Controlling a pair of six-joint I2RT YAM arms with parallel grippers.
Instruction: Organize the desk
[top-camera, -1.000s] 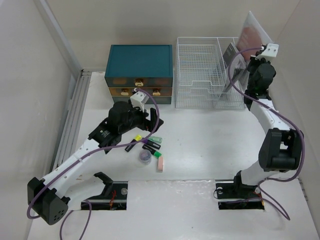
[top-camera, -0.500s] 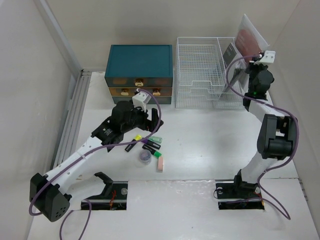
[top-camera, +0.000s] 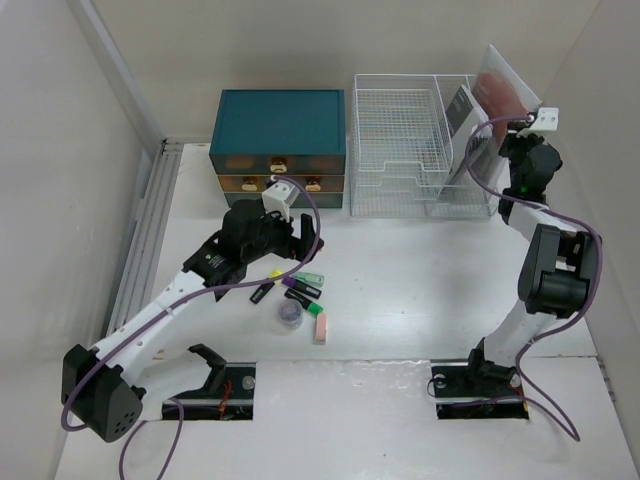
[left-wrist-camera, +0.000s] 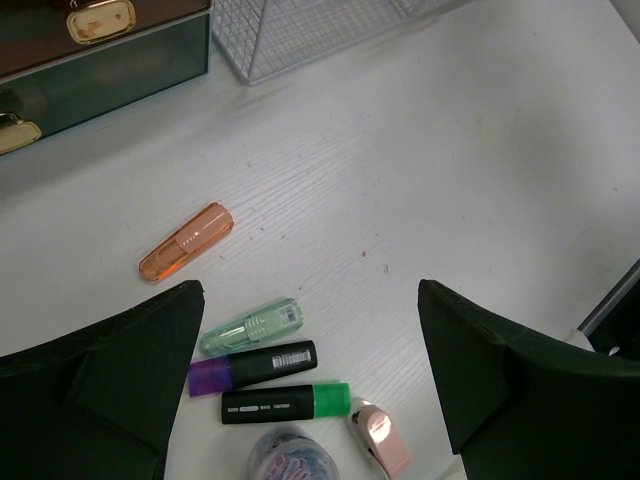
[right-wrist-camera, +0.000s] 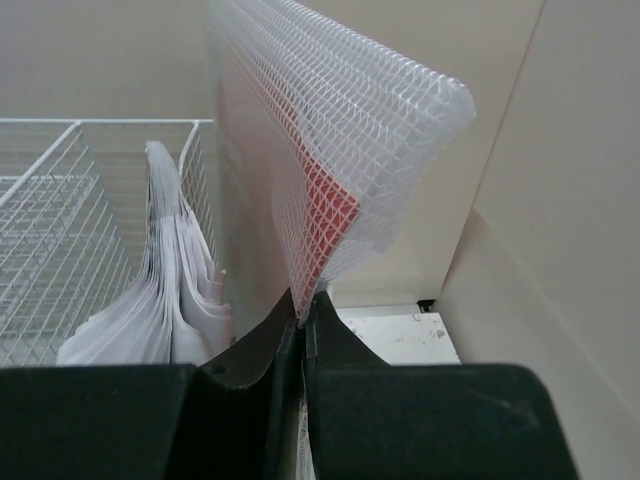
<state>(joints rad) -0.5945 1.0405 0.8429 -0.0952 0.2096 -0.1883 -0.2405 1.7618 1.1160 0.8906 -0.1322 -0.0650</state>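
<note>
Right arm: over the last second the wrist came down a little. Right gripper (right-wrist-camera: 303, 312) was pinched tight on the lower corner of the mesh pouch (right-wrist-camera: 330, 130). The pouch stood upright at the right end of the rack (top-camera: 400, 140), just beside the papers (right-wrist-camera: 165, 280) already leaning there. It looked not yet seated; filing judged part-done, release still to come.

Left arm: barely shifted, edging slightly toward the drawer box (top-camera: 278, 125). Left gripper (left-wrist-camera: 312, 320) was spread wide and held nothing, hanging over loose pens: orange marker (left-wrist-camera: 186, 242) apart from the rest, then mint marker (left-wrist-camera: 250, 325), purple marker (left-wrist-camera: 252, 366) and green marker (left-wrist-camera: 285, 401) lying close together. None touched.

Desk (top-camera: 420, 270) spanned the whole floor of the scene, cut-outs at the near edge by the arm bases. The pen cluster sat left of centre, so the small items remained unsorted.
</note>
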